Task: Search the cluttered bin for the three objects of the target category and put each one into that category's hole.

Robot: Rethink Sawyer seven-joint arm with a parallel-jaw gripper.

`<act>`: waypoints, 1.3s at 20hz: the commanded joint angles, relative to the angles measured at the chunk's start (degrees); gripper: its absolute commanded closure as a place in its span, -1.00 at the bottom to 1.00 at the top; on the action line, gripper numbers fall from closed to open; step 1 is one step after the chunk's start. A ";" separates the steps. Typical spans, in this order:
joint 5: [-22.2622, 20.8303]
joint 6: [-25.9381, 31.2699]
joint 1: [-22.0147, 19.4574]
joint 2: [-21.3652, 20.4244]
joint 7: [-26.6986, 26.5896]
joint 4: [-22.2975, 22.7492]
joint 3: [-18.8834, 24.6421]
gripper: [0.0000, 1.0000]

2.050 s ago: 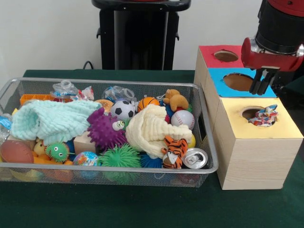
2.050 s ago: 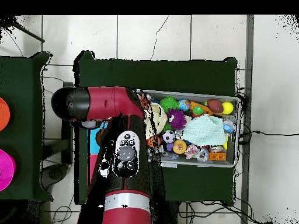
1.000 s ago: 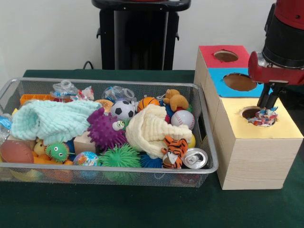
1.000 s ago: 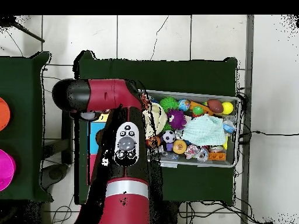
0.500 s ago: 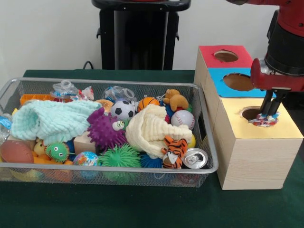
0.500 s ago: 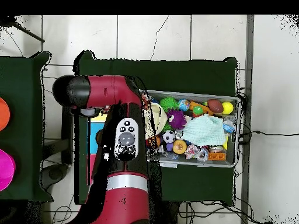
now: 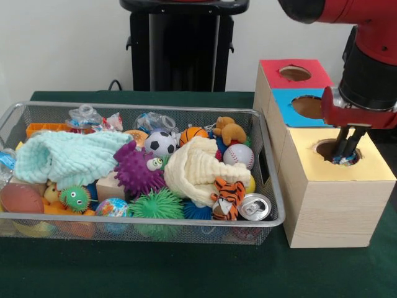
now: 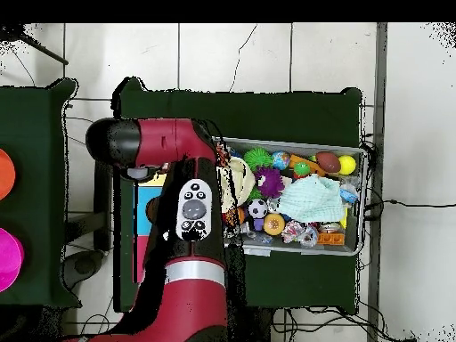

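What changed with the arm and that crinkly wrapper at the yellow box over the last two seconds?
The gripper moved a little above the yellow box and came down into its hole, pushing the colourful wrapper, which had been sticking out, almost out of sight. The gripper is shut. The bin and its toys stayed as they were.

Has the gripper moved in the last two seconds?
Yes. The gripper has shifted a little toward the camera and come down; its tip now reaches into the hole of the yellow box.
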 commanded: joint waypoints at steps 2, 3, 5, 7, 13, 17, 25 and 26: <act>-1.29 -5.09 -1.90 5.89 9.81 1.01 0.76 1.00; -1.46 -5.63 -1.89 6.77 9.83 0.04 0.64 1.00; -1.26 -7.65 -1.94 7.71 10.30 0.50 0.81 1.00; -1.12 -9.66 -2.14 8.69 10.26 0.49 1.13 1.00; 0.34 -4.45 -1.99 4.62 8.96 2.79 0.92 1.00; 1.24 4.79 -1.42 -2.03 8.24 4.34 0.12 1.00; 1.60 13.66 -1.89 -5.73 8.36 3.14 0.22 1.00; 1.48 14.67 -2.05 -6.11 8.08 2.93 0.26 1.00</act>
